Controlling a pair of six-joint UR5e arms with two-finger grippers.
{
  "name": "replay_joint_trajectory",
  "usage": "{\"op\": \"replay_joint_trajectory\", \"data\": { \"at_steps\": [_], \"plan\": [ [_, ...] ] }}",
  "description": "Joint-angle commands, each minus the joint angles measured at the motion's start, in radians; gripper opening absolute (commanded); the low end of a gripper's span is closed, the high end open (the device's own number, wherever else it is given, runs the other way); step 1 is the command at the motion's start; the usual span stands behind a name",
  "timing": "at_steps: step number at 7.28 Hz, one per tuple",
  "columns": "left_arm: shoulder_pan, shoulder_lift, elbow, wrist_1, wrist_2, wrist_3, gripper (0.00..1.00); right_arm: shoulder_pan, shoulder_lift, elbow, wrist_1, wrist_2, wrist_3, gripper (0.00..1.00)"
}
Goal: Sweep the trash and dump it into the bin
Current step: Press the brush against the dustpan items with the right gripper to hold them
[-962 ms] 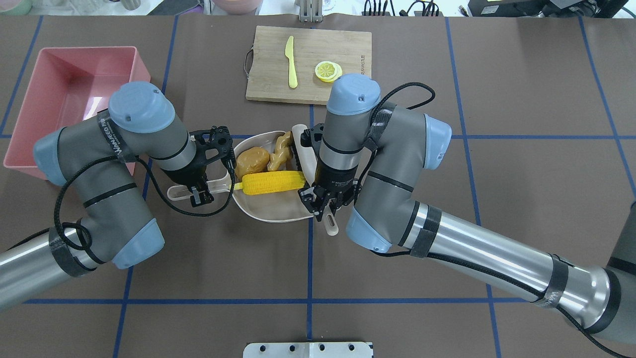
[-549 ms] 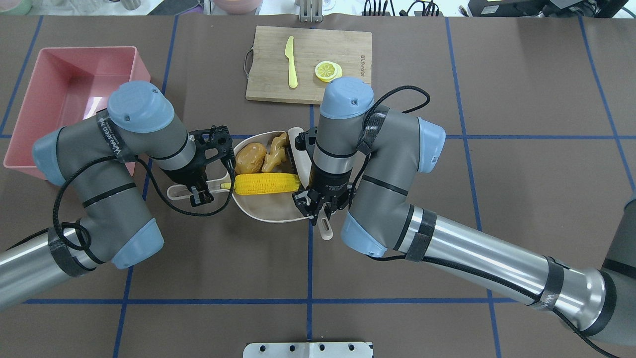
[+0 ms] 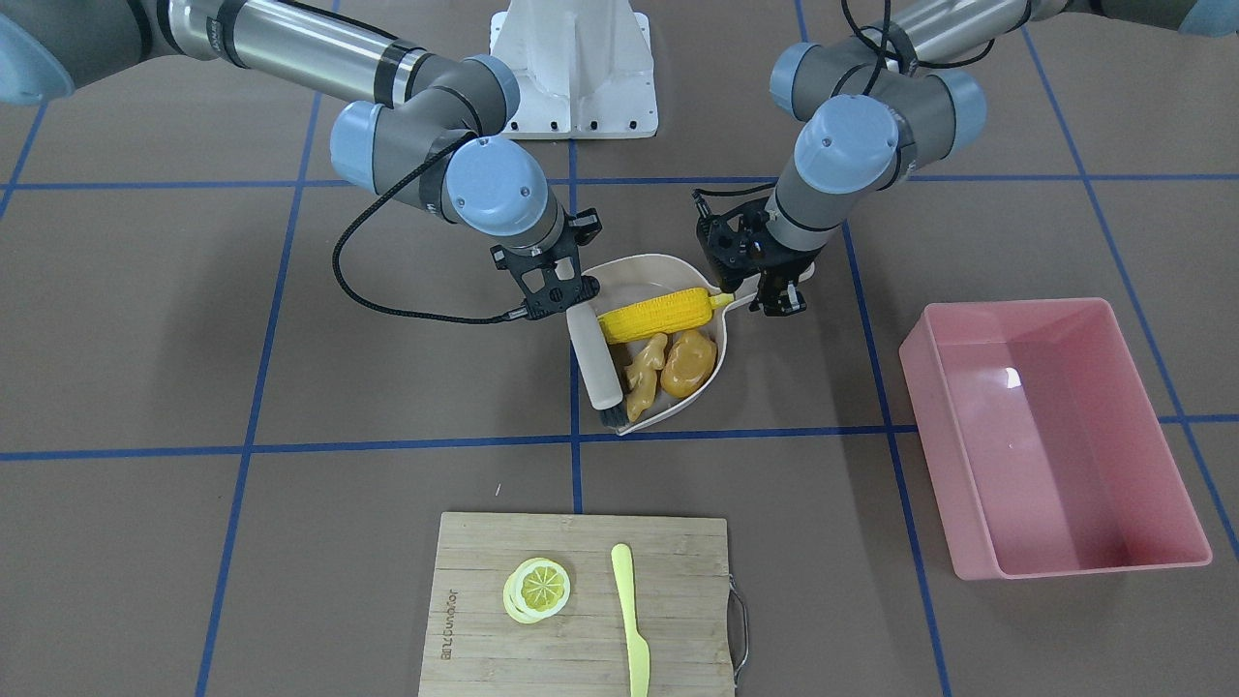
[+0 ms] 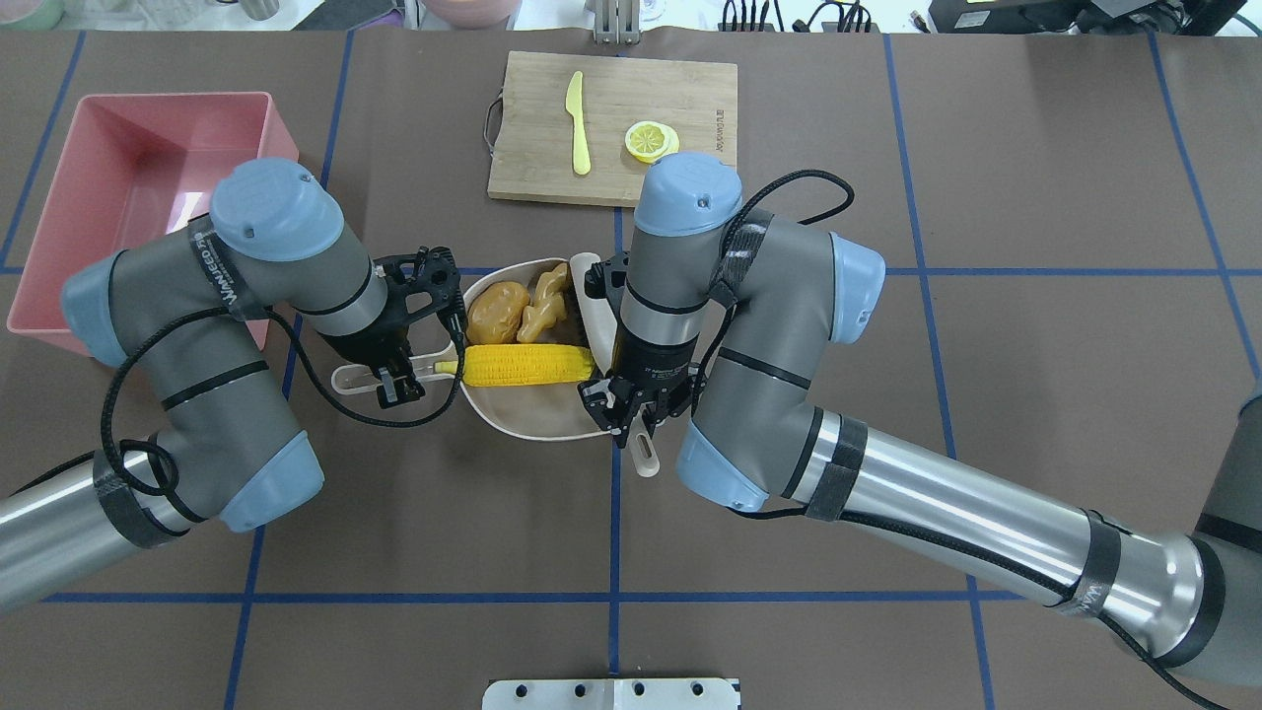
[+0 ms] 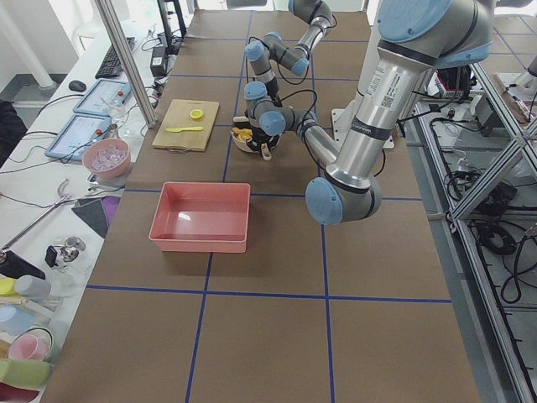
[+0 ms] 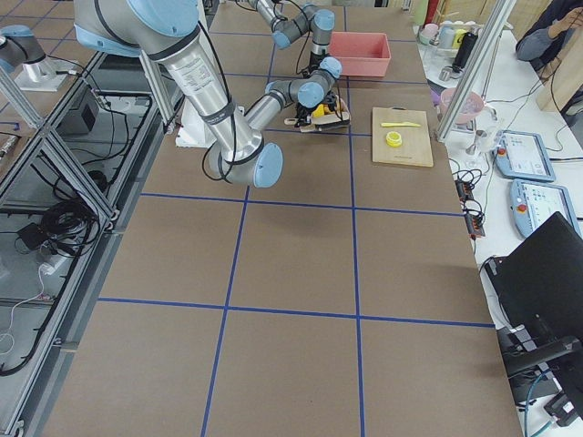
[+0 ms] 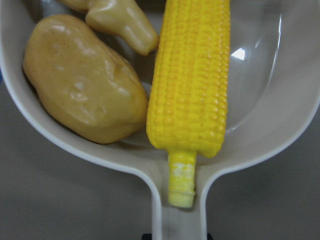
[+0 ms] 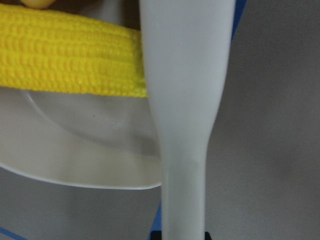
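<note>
The left arm (image 4: 197,335) and right arm (image 4: 779,286) are grey tubes with pale blue joint caps and silvery lower sections. Black cables (image 4: 823,175) loop along both, and a lettered black band (image 4: 209,268) rings the left. The left gripper (image 4: 392,387) and right gripper (image 4: 631,419) are black.

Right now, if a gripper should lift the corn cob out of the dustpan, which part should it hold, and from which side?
Probably its middle, from straight above, jaws across the thin width. The corn cob lies flat in the dustpan; its ends meet the handle neck and the brush, and the potato crowds one side.
</note>
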Motion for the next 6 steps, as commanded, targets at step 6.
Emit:
{"op": "replay_joint_trajectory", "data": {
  "at_steps": [6],
  "plan": [
    [-0.018,0.023,-0.037,-0.174,0.001,-0.063,0.0,0.034,-0.02,0.195,-0.177,-0.007,0.018,0.0]
  ]
}}
